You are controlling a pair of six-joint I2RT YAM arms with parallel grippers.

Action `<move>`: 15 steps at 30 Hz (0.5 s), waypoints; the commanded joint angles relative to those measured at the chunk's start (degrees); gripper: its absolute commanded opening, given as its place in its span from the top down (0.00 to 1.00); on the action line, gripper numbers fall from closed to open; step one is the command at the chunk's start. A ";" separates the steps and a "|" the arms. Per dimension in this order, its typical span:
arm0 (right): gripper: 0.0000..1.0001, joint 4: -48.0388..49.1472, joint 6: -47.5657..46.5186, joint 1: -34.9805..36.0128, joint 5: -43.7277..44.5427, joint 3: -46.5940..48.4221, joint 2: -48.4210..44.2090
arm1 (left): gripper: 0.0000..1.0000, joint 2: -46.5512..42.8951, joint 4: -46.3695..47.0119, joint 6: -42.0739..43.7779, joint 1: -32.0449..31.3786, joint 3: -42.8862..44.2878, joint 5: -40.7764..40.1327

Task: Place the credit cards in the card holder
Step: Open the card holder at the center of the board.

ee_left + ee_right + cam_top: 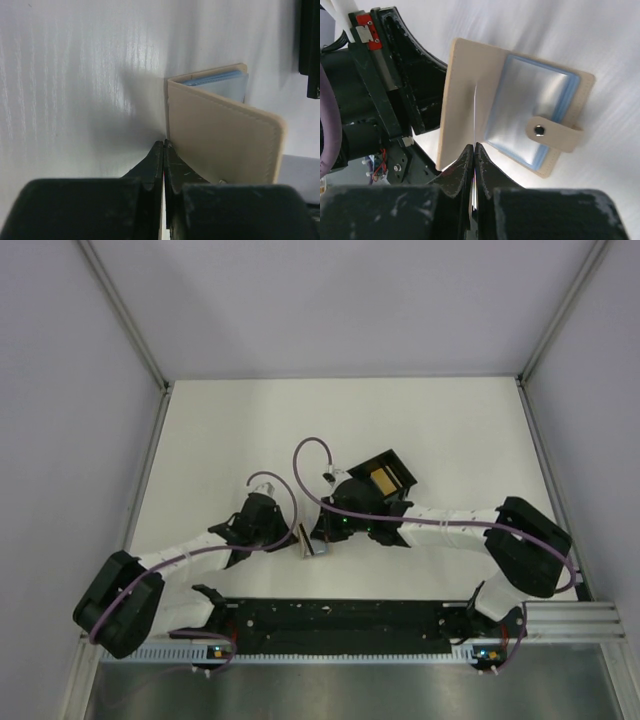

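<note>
One card holder (465, 95), left claw (164, 150) shut beside it; right claw (474, 150) pinching one card (475, 115).

Matt leather look beside glossy plastic

The flat tan card holder (465, 95) looks like smooth matt leather with stitched edges and a shiny metal snap stud (538, 130). Its clear plastic sleeves (530, 100) are glossy over a light blue plastic card (210, 78). The thin pale card (475, 115) shows only its edge. The white table (75, 75) has a streaky sheen. The black plastic left tool (164, 147) and right tool (474, 150) are matt and scuffed.
</note>
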 commanded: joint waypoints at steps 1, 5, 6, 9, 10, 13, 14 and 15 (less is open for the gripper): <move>1.00 5.73 1.43 1.65 -2.50 2.42 2.81 | 1.00 2.06 1.29 0.52 -0.10 -0.34 0.27; 1.00 6.10 1.25 2.71 -1.28 2.68 2.37 | 1.00 2.33 2.17 0.35 -0.01 -0.95 0.27; 1.00 3.92 1.34 2.71 -0.40 3.29 2.90 | 1.00 2.41 2.09 0.26 -0.01 -1.12 0.62; 1.00 3.28 0.81 2.71 0.92 4.09 5.36 | 1.00 2.50 3.93 0.17 -0.10 -1.13 1.15; 1.00 3.54 1.16 2.71 0.84 3.92 6.32 | 1.00 2.33 4.02 0.17 -0.01 -1.21 1.15; 1.00 2.67 2.22 3.06 2.93 4.44 8.96 | 1.00 1.45 2.88 0.08 -0.01 -1.04 0.19; 1.00 1.97 2.39 3.06 4.16 4.62 10.10 | 1.00 1.10 1.22 0.08 -0.10 -0.86 -0.43; 1.00 1.09 2.74 3.15 5.31 4.71 10.98 | 1.00 0.75 0.86 0.08 -0.10 -1.04 -0.61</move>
